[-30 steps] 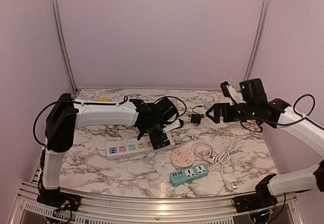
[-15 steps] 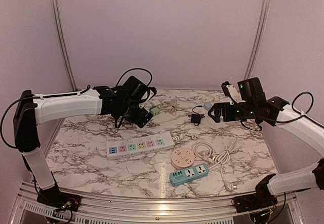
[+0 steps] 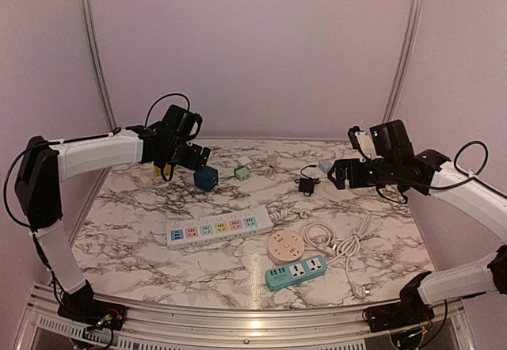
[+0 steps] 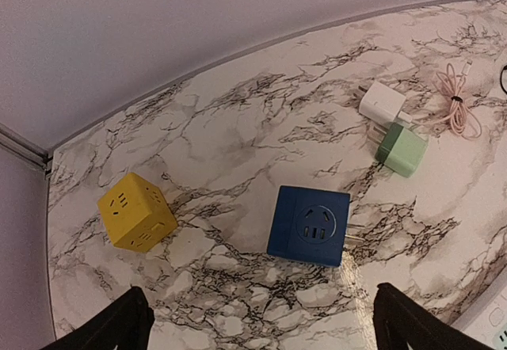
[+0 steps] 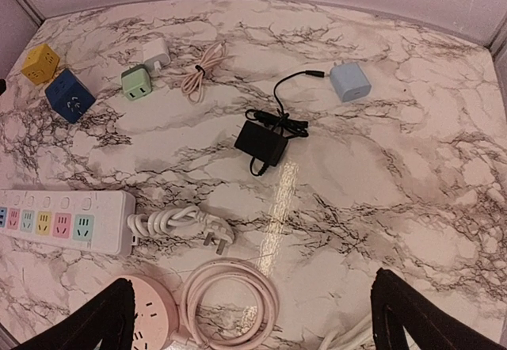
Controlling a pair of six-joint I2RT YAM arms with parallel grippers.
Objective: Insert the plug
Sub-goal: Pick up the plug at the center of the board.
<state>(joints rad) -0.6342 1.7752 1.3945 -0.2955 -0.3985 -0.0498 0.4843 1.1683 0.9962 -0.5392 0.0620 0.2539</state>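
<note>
Nearest on the marbled bench (image 3: pixel 142 247) lies a teal strip (image 3: pixel 295 272), with a pink round socket (image 3: pixel 285 246) just behind it and a coiled white cable (image 3: pixel 341 239) to the right. Next comes the white strip (image 3: pixel 214 229). Its plug (image 5: pixel 219 241) lies loose on the bench just off the strip's right end, in no socket. Farther back sits a black adapter (image 5: pixel 261 142), and the right pincer (image 3: pixel 341 174) hovers to its right, open and empty. At the far left, the left pincer (image 3: pixel 194 157) hangs open and empty above a blue cube (image 4: pixel 309 225) and a yellow cube (image 4: pixel 136 211).
</note>
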